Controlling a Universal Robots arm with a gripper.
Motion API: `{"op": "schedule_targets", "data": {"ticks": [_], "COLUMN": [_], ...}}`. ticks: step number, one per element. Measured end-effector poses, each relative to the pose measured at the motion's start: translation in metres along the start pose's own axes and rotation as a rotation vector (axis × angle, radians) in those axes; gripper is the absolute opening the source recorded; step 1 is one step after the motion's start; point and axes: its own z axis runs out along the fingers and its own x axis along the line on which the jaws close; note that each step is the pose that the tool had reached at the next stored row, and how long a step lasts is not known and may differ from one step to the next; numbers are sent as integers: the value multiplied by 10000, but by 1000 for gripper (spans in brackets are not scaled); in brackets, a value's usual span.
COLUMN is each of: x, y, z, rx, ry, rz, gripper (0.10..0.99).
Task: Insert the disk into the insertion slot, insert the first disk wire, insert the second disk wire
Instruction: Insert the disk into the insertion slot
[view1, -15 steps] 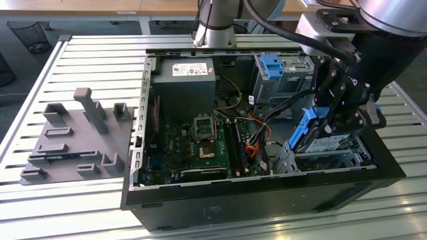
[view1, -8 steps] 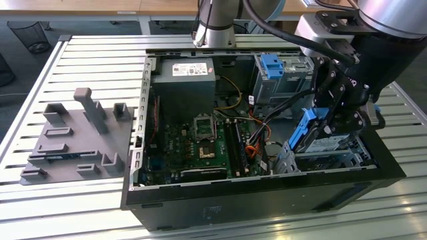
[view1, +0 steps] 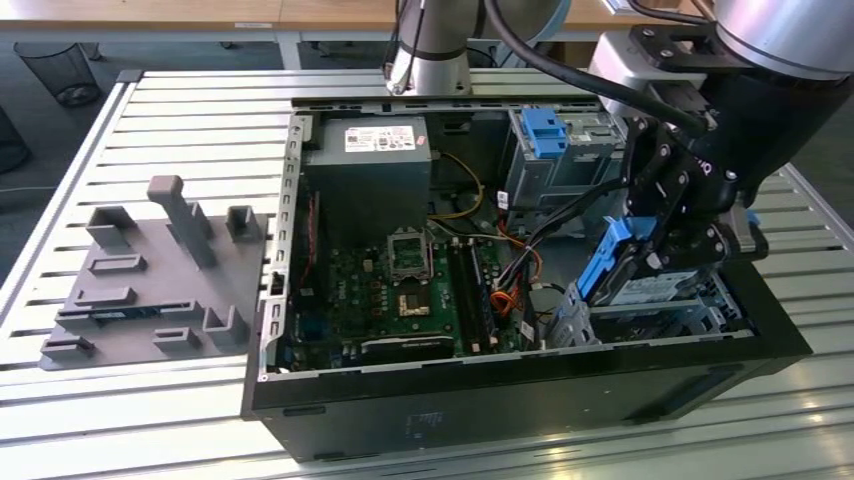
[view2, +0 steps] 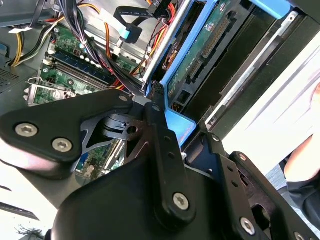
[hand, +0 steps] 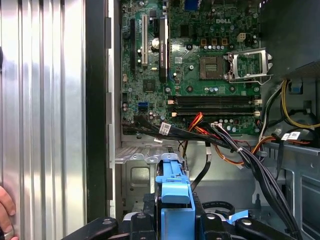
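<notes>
Now the open computer case (view1: 534, 385) lies on the slatted table (view1: 174, 110), with the insertion slot (view1: 667, 318) in its corner on the exterior view's right. The disk (view1: 614, 258) stands tilted, lower end at that cage's mouth, clamped by the gripper (view1: 661, 250). Seating it well likely needs the blue frame square to the 2 walls and the cables (view1: 567, 210) kept clear.
</notes>
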Motion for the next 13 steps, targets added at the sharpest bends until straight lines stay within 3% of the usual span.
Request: {"op": "schedule_targets", "data": {"ticks": [13], "x": [0], "y": [0], "z": [29], "rx": [0], "ry": [0], "rz": [0], "gripper": [365]}}
